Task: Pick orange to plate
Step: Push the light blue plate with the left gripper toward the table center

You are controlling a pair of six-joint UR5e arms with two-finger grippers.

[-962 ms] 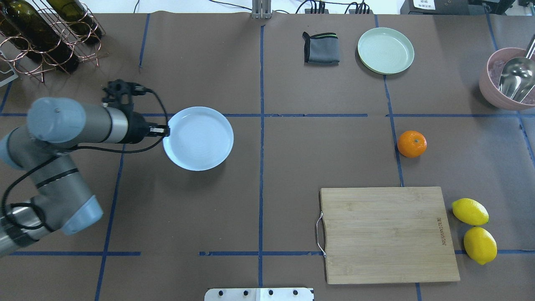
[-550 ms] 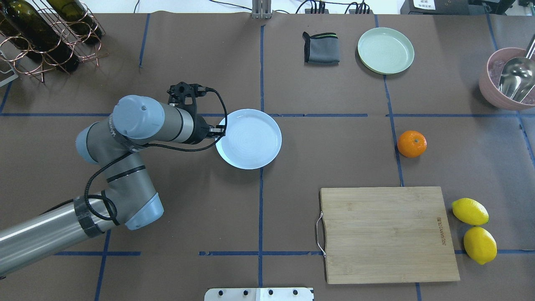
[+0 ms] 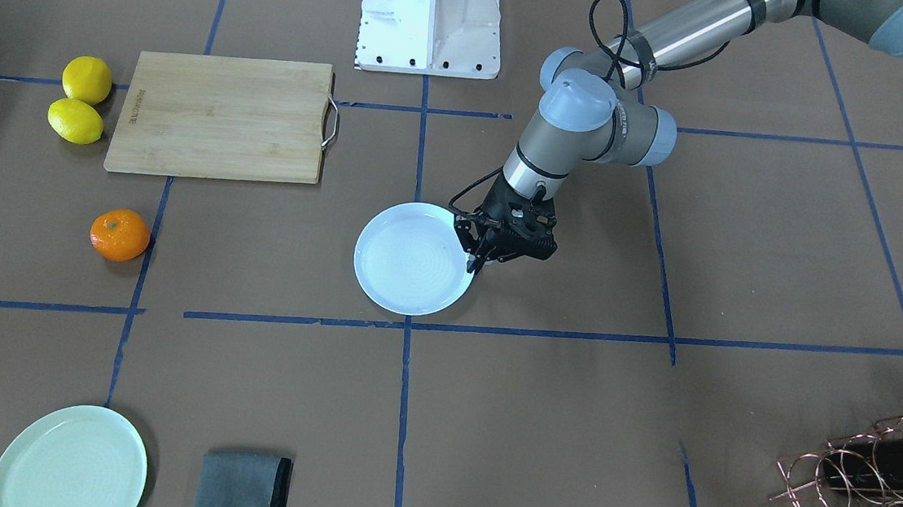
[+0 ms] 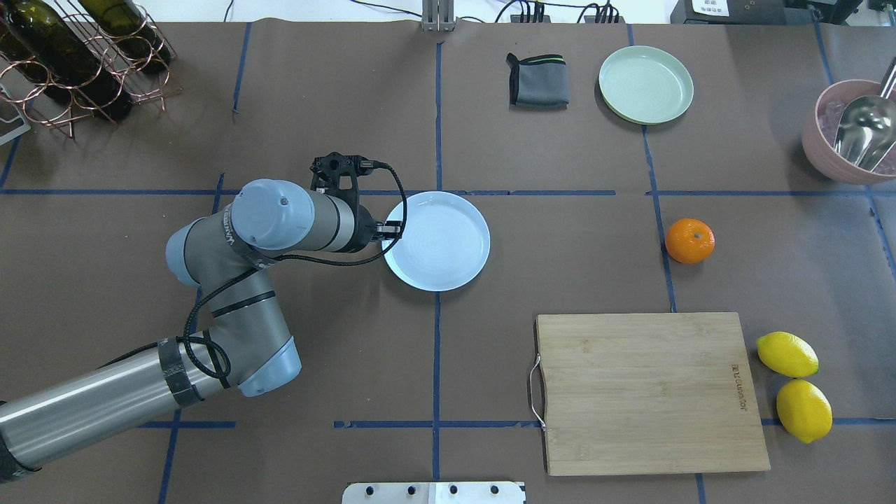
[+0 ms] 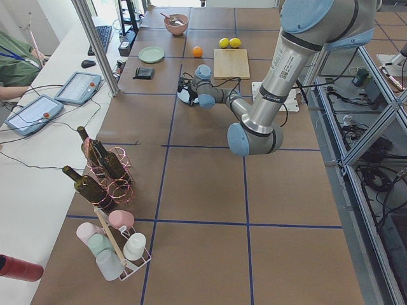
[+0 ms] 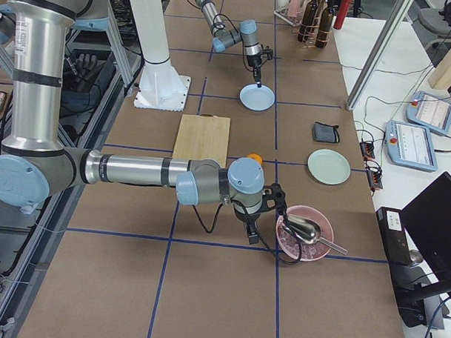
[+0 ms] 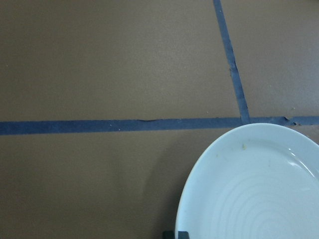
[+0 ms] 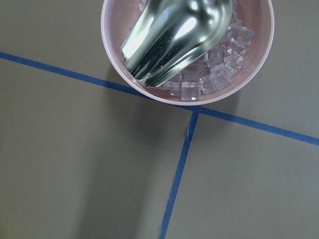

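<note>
The white plate (image 4: 437, 241) lies near the table's middle, also seen from the front (image 3: 414, 258) and in the left wrist view (image 7: 254, 189). My left gripper (image 4: 393, 230) is shut on the plate's left rim, its fingers (image 3: 473, 265) pinching the edge. The orange (image 4: 689, 241) sits alone well to the right of the plate, on a blue tape line (image 3: 120, 234). My right gripper (image 6: 251, 231) shows only in the exterior right view, beside the pink bowl; I cannot tell whether it is open or shut.
A bamboo cutting board (image 4: 647, 392) lies at the front right with two lemons (image 4: 787, 354) beside it. A pale green plate (image 4: 645, 85) and grey cloth (image 4: 537, 80) sit at the back. The pink bowl (image 4: 850, 133) holds ice and a scoop. A wine rack (image 4: 77, 56) stands back left.
My left arm has swept to the right, carrying the white plate by its rim from the left part of the table to the centre line. The orange has not moved.
</note>
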